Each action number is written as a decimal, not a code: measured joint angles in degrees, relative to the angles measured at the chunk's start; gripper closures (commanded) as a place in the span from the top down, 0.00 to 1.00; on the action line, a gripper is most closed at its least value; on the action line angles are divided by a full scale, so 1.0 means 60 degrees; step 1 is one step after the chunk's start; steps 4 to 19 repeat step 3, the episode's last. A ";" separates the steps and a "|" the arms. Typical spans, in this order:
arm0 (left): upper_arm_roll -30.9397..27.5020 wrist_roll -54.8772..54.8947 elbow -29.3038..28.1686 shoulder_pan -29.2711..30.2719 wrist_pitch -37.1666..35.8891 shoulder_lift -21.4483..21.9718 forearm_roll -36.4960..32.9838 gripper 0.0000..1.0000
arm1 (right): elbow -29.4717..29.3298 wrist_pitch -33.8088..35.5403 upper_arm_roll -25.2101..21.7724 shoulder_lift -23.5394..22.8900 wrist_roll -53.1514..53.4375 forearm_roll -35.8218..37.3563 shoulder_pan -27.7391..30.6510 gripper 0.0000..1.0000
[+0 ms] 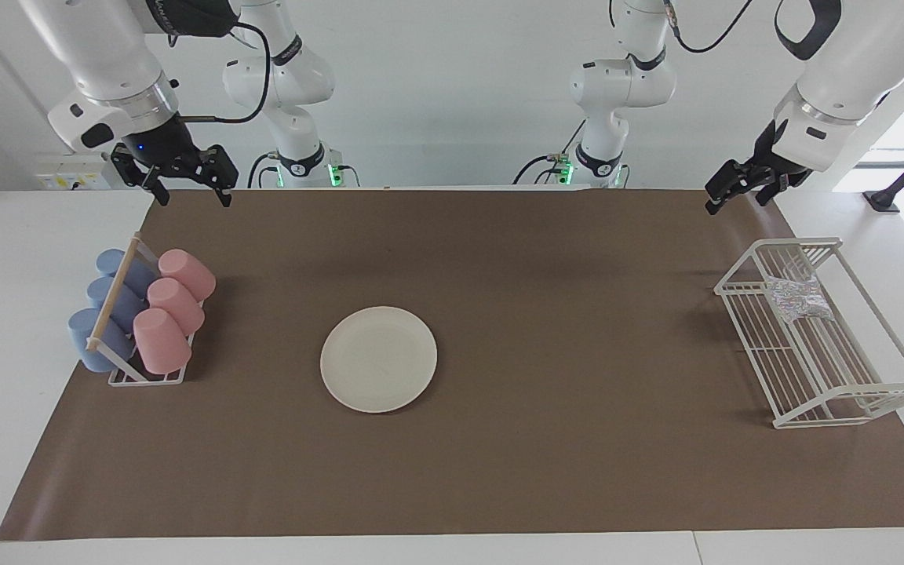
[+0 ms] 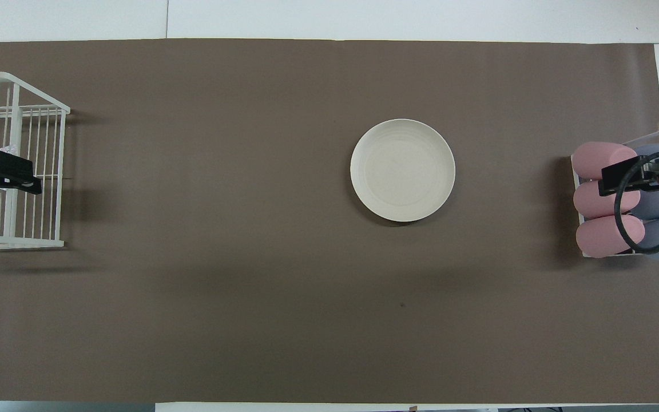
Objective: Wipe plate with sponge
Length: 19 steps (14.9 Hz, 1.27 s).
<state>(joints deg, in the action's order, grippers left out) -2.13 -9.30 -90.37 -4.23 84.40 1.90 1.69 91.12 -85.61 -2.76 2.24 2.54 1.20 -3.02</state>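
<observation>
The cream-white plate [image 1: 378,359] lies flat on the brown mat near the middle of the table and shows in the overhead view [image 2: 403,170] too. The silvery-grey sponge [image 1: 797,298] lies in the white wire rack [image 1: 852,392] at the left arm's end. My left gripper [image 1: 737,196] hangs open and empty in the air over the rack's end nearest the robots. In the overhead view the left gripper [image 2: 3,171] covers the sponge. My right gripper [image 1: 193,196] is open and empty, high over the cup rack.
A small rack of pink and blue cups [image 1: 138,314] lying on their sides stands at the right arm's end and shows in the overhead view [image 2: 610,200] as well. The brown mat [image 1: 546,471] covers most of the table.
</observation>
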 measured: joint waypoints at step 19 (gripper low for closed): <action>-0.0030 0.0000 -0.0017 0.0000 0.0000 0.0140 0.0006 1.00 | 0.0000 -0.0002 0.0000 0.0000 0.0000 0.0000 0.0000 1.00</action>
